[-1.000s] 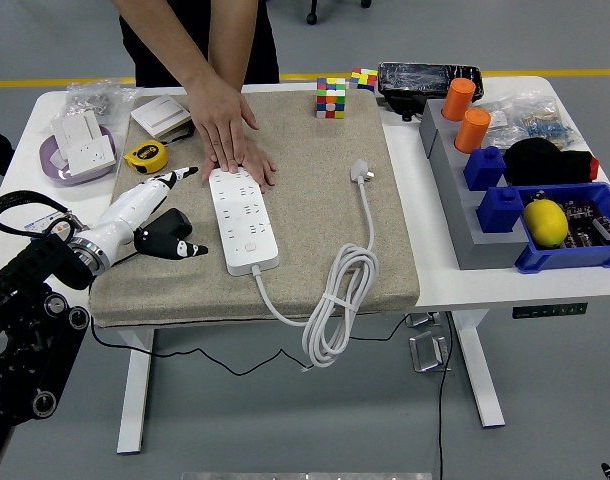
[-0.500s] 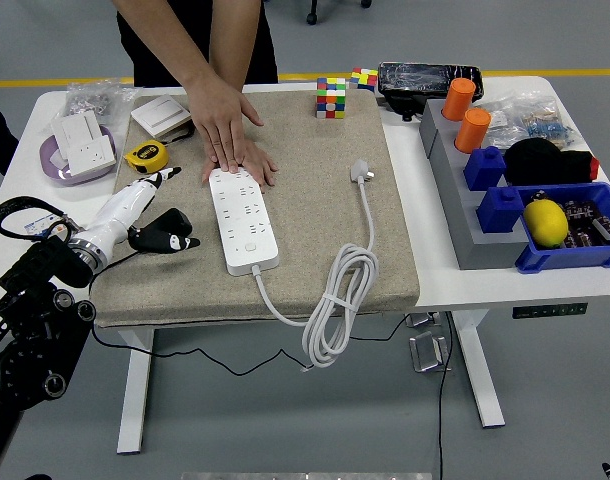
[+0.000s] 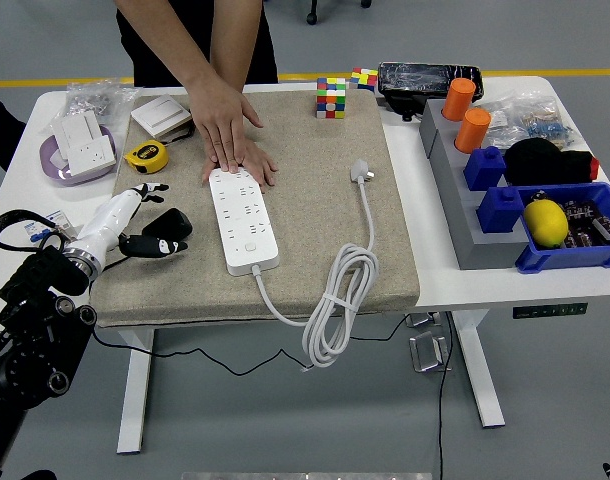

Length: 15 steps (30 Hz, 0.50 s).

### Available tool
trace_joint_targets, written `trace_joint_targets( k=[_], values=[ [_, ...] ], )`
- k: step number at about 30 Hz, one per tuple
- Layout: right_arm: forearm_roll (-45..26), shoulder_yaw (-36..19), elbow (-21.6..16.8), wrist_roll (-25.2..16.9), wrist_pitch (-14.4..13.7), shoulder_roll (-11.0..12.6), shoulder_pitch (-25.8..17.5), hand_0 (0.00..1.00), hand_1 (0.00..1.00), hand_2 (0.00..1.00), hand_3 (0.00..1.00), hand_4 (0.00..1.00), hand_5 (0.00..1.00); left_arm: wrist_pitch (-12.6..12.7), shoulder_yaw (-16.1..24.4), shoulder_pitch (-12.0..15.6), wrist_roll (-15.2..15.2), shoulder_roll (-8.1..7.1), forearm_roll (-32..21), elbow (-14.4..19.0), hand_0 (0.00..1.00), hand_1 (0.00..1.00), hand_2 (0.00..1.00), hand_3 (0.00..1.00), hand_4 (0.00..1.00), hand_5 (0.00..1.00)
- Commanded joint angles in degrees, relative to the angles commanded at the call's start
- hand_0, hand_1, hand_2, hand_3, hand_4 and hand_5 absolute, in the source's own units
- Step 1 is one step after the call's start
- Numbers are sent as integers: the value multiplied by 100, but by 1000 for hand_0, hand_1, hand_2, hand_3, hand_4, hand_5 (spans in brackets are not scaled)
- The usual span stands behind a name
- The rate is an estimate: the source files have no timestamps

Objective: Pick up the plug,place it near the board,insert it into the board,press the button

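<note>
left hand (image 3: 135,222) is resting on the mat's (image 3: 315,215) left edge, fingers (image 3: 157,245) loosely spread, holding nothing. plug (image 3: 361,172) is lying on the mat, right of the board (image 3: 243,220), well apart. person's hands (image 3: 230,135) are pressing down the board's far end on the surface (image 3: 405,190).

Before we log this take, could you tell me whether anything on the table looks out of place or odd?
The power strip lies at a slight angle on the mat, its far end pinned by a person's hands. Its coiled cable droops over the table's near edge. The plug lies loose and unplugged; the left robot hand rests open beside the strip.
</note>
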<state>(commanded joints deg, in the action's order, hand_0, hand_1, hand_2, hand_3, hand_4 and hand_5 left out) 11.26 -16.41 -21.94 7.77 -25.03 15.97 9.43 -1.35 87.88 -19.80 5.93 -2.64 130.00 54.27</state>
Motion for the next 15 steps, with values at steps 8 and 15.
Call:
trace_joint_targets(
  k=[8, 15],
  values=[
    [-6, -5, 3, -5, -4, -1, -7, 838, 764, 752, 783, 998, 998, 112, 35, -34, 58, 35, 0, -268, 709, 663, 557, 715, 998, 243],
    [-8, -11, 3, -7, -4, 2, -11, 838, 764, 751, 783, 998, 998, 133, 52, -39, 112, 45, 0, -362, 679, 645, 502, 567, 998, 272]
  ],
)
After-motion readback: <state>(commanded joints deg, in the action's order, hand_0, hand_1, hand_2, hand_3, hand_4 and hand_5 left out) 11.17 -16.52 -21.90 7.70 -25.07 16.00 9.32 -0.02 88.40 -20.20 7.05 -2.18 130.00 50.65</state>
